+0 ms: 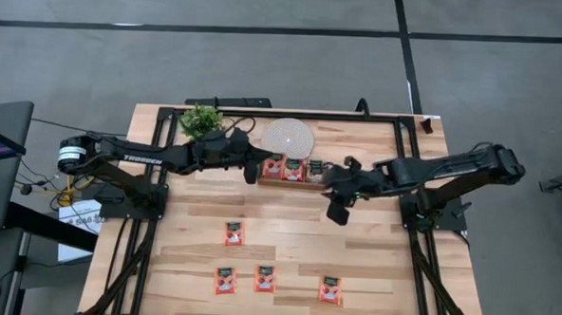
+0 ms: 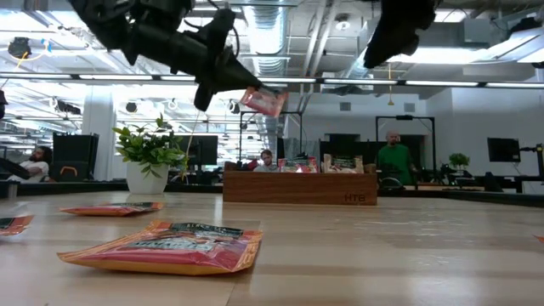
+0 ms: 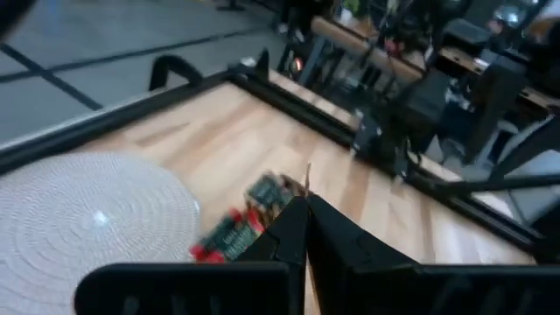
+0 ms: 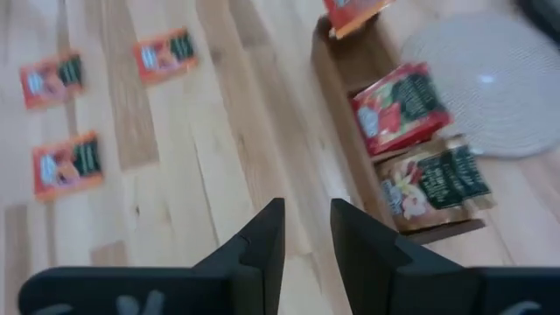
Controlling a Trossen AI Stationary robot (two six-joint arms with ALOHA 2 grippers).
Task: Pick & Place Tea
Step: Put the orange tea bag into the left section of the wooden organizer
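Your wooden table [image 1: 297,236] filled most of the overhead view, with both dark arms reaching in over its far half. Your left arm [image 1: 148,155] stretched across from its side toward the wooden tray [image 1: 294,184], and your right arm [image 1: 452,168] came in from the other side, ending just beside the tray's near edge.

The round white disc [image 1: 289,135] lay behind the tray, touching or nearly touching it, and a small potted plant [image 1: 201,122] stood at the far edge of the table, to the left of the disc.

The tray held sachets standing in its compartments: red ones [image 4: 398,107] in the middle, none at the left arm's end, and a pale beige one with a dark green label [image 4: 433,181] at the other end.

Your left gripper [image 2: 255,92] hung in the air above the left end of the tray, fingers pressed together on a red-orange tea sachet [image 2: 265,102], which dangled tilted from their tips.

Your right gripper [image 4: 304,229] hovered over bare wood just beside the tray, its fingers parted with nothing between them.

Four more sachets [image 1: 234,233] lay flat on the near half of the table, well apart from the tray: one alone, three in a row nearer the front edge.
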